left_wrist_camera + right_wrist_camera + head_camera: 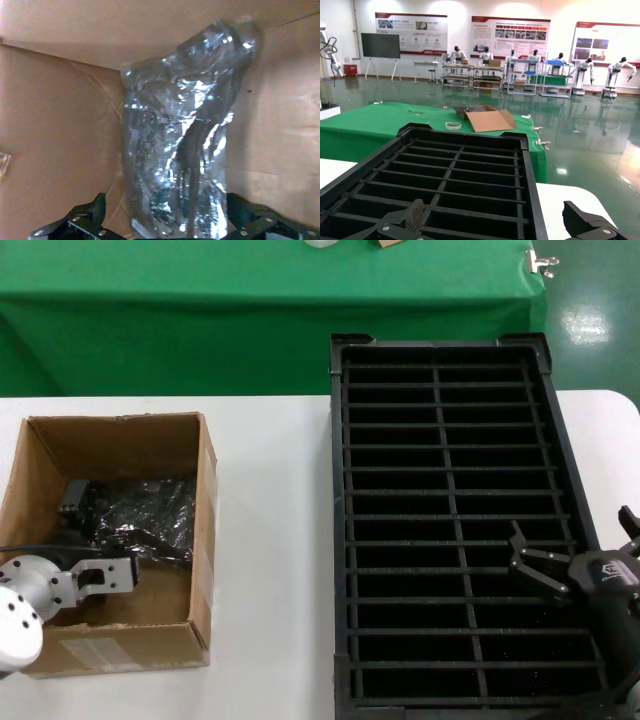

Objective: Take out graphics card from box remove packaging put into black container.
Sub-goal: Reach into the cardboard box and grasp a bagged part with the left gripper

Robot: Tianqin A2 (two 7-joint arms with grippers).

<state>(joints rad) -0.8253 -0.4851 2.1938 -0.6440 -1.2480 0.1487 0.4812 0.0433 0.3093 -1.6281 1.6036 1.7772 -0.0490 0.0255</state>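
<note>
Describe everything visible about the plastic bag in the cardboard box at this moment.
The bag is crinkled, shiny, grey-silver translucent plastic with something dark faintly showing inside. It lies in the open brown box, leaning against an inner wall. The left tool sits open with a finger on either side of its near end; contact is unclear.

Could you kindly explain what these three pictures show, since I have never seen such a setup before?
This is a two-armed robot at a white table. The wide picture comes from its head camera; the other two come from cameras on its wrists. On the table stand a brown cardboard box and a large black container ribbed into slots. The left pincer reaches into the box, open around a crinkly silver bag, the packaging, not yet gripping it. The right pincer waits open over the black container, holding nothing. Behind is a green-covered table.
</note>
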